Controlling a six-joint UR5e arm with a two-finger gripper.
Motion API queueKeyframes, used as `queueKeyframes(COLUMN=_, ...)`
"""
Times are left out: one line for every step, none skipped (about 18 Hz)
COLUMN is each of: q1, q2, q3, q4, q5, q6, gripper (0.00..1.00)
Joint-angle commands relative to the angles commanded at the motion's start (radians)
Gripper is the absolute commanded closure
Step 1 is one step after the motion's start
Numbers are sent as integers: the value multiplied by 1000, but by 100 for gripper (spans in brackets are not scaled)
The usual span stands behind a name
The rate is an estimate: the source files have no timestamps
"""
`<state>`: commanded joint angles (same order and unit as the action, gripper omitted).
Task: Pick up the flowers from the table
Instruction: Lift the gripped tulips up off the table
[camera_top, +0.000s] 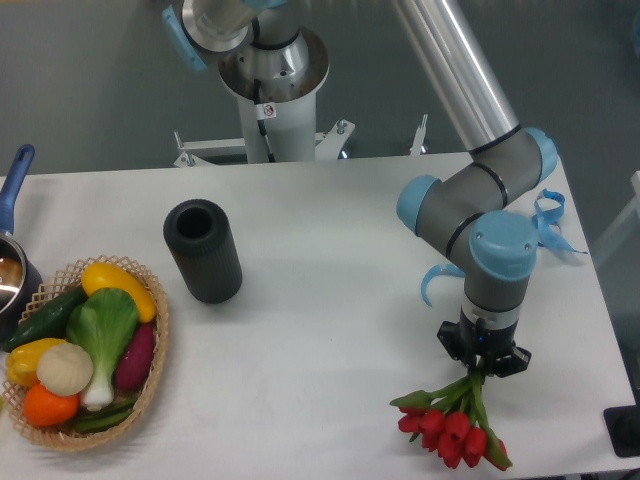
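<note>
The flowers (455, 428) are a small bunch of red tulip buds on green stems, near the front right of the white table (330, 300). The buds point toward the front edge. The stems run up and back under my gripper (483, 368). The gripper points straight down over the stem end and looks shut on the stems. Its fingertips are mostly hidden under its own black body. I cannot tell whether the buds touch the tabletop or hang just above it.
Curled light-blue ribbon scraps (548, 222) lie behind the arm at the right edge. A black cylinder (202, 250) lies left of centre. A wicker basket of vegetables (85, 350) and a blue-handled pot (12, 270) sit at the far left. A dark object (625, 430) is off the front right corner.
</note>
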<state>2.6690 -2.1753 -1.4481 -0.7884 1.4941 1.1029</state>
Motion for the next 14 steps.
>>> queueKeyframes(q1=2, q2=12, q3=5, q4=-3, q5=0, q6=0, gripper=99)
queueKeyframes(q1=3, q2=22, q3=6, q4=-3, q5=-2, q6=0, gripper=99)
queueKeyframes(q1=9, q2=25, q3=12, q4=-3, q5=-2, q6=0, gripper=99)
queueKeyframes(q1=11, q2=26, q3=23, q4=-3, q5=0, q6=0, gripper=98)
queueKeyframes(q1=12, q2=29, q3=31, q4=-11, q5=2, q6=-2, gripper=98)
queueKeyframes(q1=12, q2=32, q3=40, q4=-31, q5=14, q6=-2, gripper=98)
queueKeyframes(q1=11, q2=41, q3=48, q4=-58, q5=37, q6=-2, gripper=98)
queueKeyframes(q1=12, q2=51, q3=51, q4=-87, q5=63, q6=-2, gripper=99)
queueKeyframes(q1=18, q2=57, q3=51, q4=-98, q5=64, q6=-2, gripper=99)
queueKeyframes(q1=22, q2=63, q3=54, q4=-113, q5=67, q6=0, gripper=99)
queueKeyframes(q1=22, q2=63, q3=64, q4=-136, q5=75, q6=0, gripper=99)
queueKeyframes(q1=20, q2=65, q3=78, q4=-167, q5=98, q6=2, gripper=98)
queueKeyframes(q1=20, q2=65, q3=93, q4=-201, q5=124, q6=6, gripper=98)
queueKeyframes(q1=20, q2=63, q3=110, q4=-234, q5=138, q6=9, gripper=98)
